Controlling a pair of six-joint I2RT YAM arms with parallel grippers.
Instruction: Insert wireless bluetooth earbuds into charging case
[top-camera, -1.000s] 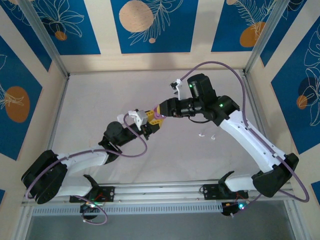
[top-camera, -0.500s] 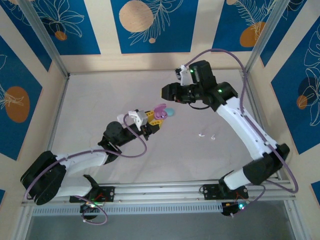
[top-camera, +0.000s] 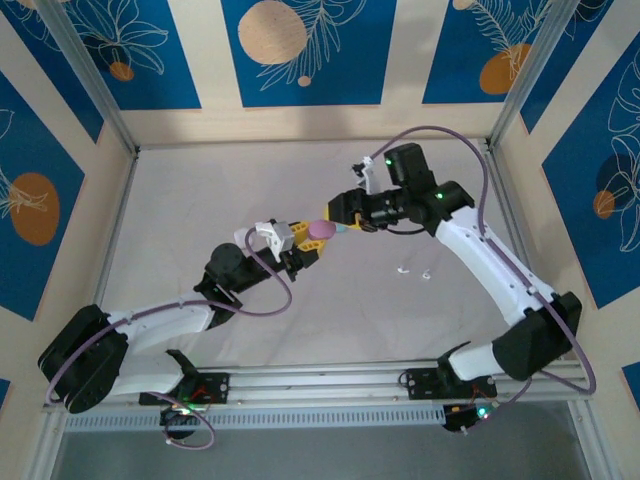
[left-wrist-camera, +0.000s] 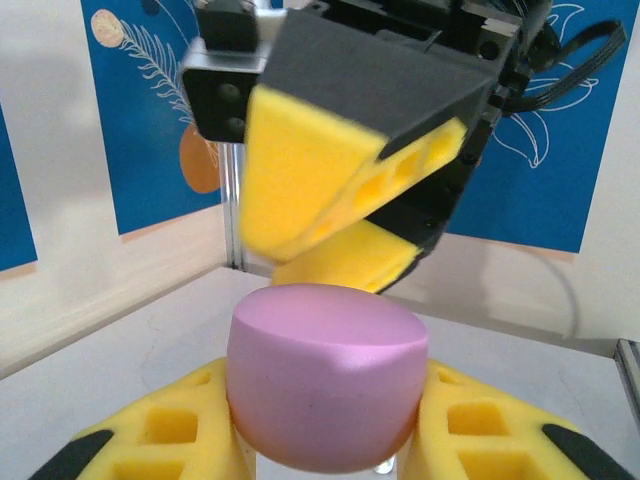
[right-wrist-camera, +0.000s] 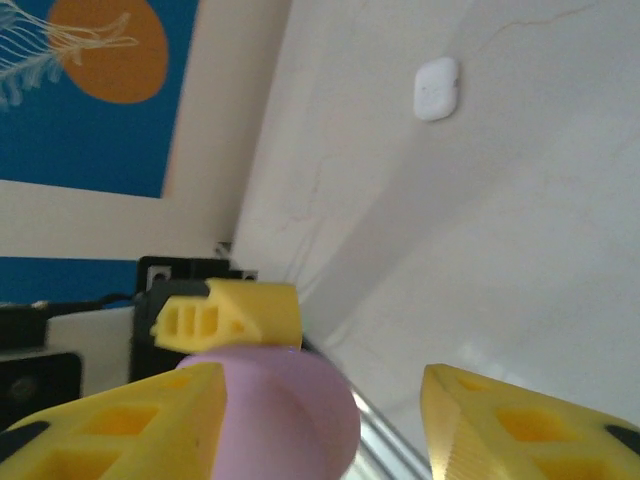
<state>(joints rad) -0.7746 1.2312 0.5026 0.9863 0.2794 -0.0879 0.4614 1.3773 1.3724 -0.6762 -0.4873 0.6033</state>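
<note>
A pink pebble-shaped charging case hangs above the middle of the table, and my left gripper is shut on it. In the left wrist view the case sits closed between the yellow fingers of my left gripper. My right gripper is right at the case from the far right, open. Its jaws stand wide apart; the case lies against one finger only. Two tiny white earbuds lie on the table to the right.
A small white case lies on the white table in the right wrist view. Metal frame posts and rails edge the table, and the patterned walls stand close behind.
The right gripper pulled back from the pink case toward the far right, then came back to it with its jaws opening wider. The left arm held still with the case.
</note>
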